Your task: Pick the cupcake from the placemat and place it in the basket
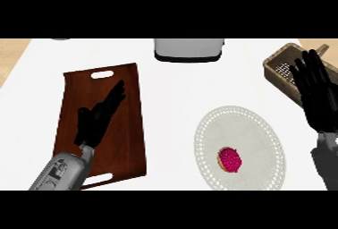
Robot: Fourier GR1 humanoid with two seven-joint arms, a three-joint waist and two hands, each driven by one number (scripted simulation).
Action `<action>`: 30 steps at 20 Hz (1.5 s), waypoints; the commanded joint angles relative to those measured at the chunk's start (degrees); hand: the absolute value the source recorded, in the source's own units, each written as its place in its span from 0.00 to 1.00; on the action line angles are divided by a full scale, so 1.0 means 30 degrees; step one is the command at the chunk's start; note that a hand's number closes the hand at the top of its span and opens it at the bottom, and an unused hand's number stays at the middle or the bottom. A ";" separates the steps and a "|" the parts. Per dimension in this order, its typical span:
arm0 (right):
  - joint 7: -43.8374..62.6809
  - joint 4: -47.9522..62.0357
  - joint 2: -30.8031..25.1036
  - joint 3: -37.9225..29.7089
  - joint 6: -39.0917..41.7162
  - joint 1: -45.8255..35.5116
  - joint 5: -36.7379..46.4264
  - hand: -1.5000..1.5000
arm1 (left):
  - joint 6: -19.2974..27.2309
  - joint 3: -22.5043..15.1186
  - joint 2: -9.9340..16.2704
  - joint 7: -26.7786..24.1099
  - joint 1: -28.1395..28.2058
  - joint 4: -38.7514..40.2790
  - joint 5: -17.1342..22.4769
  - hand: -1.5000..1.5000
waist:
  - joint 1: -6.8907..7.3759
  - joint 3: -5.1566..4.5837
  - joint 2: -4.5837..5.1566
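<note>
A cupcake (pixel 230 159) with pink-red frosting sits on the round white placemat (pixel 254 129), in its lower middle part. The brown wicker basket (pixel 277 68) stands at the right edge, partly hidden behind my right hand. My right hand (pixel 317 91) hovers with straight fingers over the basket's near side, above and to the right of the cupcake, holding nothing. Over the dark wooden tray floats my left hand (pixel 98 118), open, fingers pointing up and right, far left of the cupcake.
A dark brown wooden tray (pixel 128 134) with two handle slots lies at the left. A grey-white appliance (pixel 189 49) with a black base stands at the back centre. The white counter ends in a wooden strip at the far left.
</note>
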 commanded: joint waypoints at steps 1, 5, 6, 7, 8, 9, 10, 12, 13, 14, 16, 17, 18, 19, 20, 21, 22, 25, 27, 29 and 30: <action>-0.0399 0.0156 -0.0212 0.0067 -0.0198 0.1017 0.1291 1.00 | 0.0338 0.0901 0.0241 -0.0224 0.0258 -0.0246 -0.0371 0.50 | 0.0165 0.0419 -0.0028; -0.1405 -0.0219 -0.2275 -0.0474 -0.1888 0.4444 0.4086 1.00 | 0.2460 0.3933 0.2167 -0.0436 0.0386 -0.0268 -0.0433 0.50 | -0.0115 0.0404 -0.0147; -0.2132 -0.0035 -0.2735 -0.0703 -0.2066 0.5569 0.4766 1.00 | 0.3053 0.4467 0.2359 -0.0770 0.0860 -0.0201 -0.0546 0.50 | -0.0222 0.0406 -0.0179; -0.5158 -0.2799 -0.0608 0.0587 0.0456 0.4230 0.3017 1.00 | 0.2482 0.4155 0.1950 -0.0283 0.0960 -0.0260 0.0007 0.50 | 0.0013 0.0450 -0.0215; -0.6852 -0.2565 0.1377 0.0860 -0.1633 0.4172 0.3942 1.00 | 0.2769 0.3880 0.1780 -0.0585 0.1332 -0.0173 -0.0415 0.50 | 0.0188 0.0464 -0.0141; -0.7009 -0.3005 0.1824 0.1990 -0.3810 0.4820 0.6447 1.00 | 0.2542 0.4266 0.1806 -0.0157 0.0644 -0.0225 0.0020 0.50 | 0.0067 0.0422 -0.0107; -0.6310 -0.1991 0.2331 0.2351 -0.6222 0.4663 0.8239 0.00 | 0.2276 0.4493 0.2382 0.0197 0.0891 -0.0511 0.0121 0.50 | 0.0356 0.0412 -0.0070; -0.5411 -0.1944 0.3072 0.2983 -0.8989 0.5830 1.0251 0.00 | 0.2184 0.4545 0.2500 -0.0062 0.0982 -0.0620 0.0030 0.50 | 0.0165 0.0388 -0.0087; -0.4241 -0.1614 0.3075 0.2617 -1.0504 0.5354 1.1100 0.00 | 0.2161 0.4352 0.2122 -0.0480 0.1421 -0.0193 0.0016 0.50 | 0.0200 0.0350 -0.0035; -0.2820 -0.1847 0.2651 0.2789 -1.1562 0.5316 1.2363 0.00 | 0.2019 0.4593 0.2537 -0.0183 0.0973 -0.0512 0.0096 0.50 | 0.0176 0.0305 -0.0088; -0.0512 -0.2106 0.2467 0.2732 -1.3183 0.5664 1.4034 0.00 | 0.1820 0.4879 0.2828 0.0194 0.1053 -0.0628 0.0372 0.50 | 0.0120 0.0267 -0.0135; 0.0660 -0.1975 0.2057 0.2793 -1.3432 0.6000 1.4961 0.00 | 0.2226 0.4853 0.2428 -0.0313 0.1055 -0.0170 0.0100 0.50 | -0.0043 0.0251 -0.0063; 0.2149 -0.2771 0.1196 0.2578 -1.3276 0.6330 1.5668 0.00 | 0.1842 0.5112 0.2890 0.0224 0.1241 -0.0814 0.0504 0.50 | 0.0004 0.0254 -0.0173; 0.3842 -0.3547 0.1005 0.3047 -1.3049 0.6638 1.6542 0.00 | 0.2106 0.4762 0.2451 -0.0222 0.1429 -0.0598 0.0120 0.50 | -0.0109 0.0246 -0.0145; 0.5547 -0.4085 0.0274 0.3144 -1.2102 0.6768 1.7117 0.00 | 0.2002 0.4996 0.2863 -0.0009 0.1493 -0.0796 0.0141 0.50 | -0.0025 0.0252 -0.0152; 0.6500 -0.4076 -0.0466 0.3478 -1.0734 0.7215 1.7415 0.00 | 0.2265 0.4581 0.2279 -0.0270 0.1420 -0.0691 -0.0085 0.50 | -0.0160 0.0220 -0.0121; 0.7447 -0.4290 -0.1161 0.3670 -0.9464 0.7493 1.7492 0.00 | 0.1981 0.4741 0.2511 0.0036 0.1594 -0.0904 0.0239 0.50 | -0.0074 0.0181 -0.0159; 0.9621 -0.4993 -0.2661 0.5177 -0.5892 0.8757 1.7488 0.00 | 0.1785 0.5143 0.2900 0.0024 0.1416 -0.0737 0.0392 0.50 | -0.0109 0.0108 -0.0098; 1.1448 -0.5914 -0.3751 0.5798 -0.3466 0.9110 1.6940 0.00 | 0.2032 0.4889 0.2598 0.0006 0.1391 -0.0859 0.0185 0.50 | -0.0050 0.0153 -0.0068; 1.3849 -0.7985 -0.4694 0.5932 -0.1559 0.8881 1.6394 0.00 | 0.2084 0.5069 0.2940 0.0399 0.1227 -0.1045 0.0122 0.50 | -0.0007 0.0193 -0.0142; 1.4513 -0.9317 -0.4950 0.6562 -0.0872 0.9541 1.6340 0.00 | 0.2611 0.4574 0.2282 0.0706 0.1151 -0.1201 -0.0147 0.50 | -0.0282 0.0252 -0.0181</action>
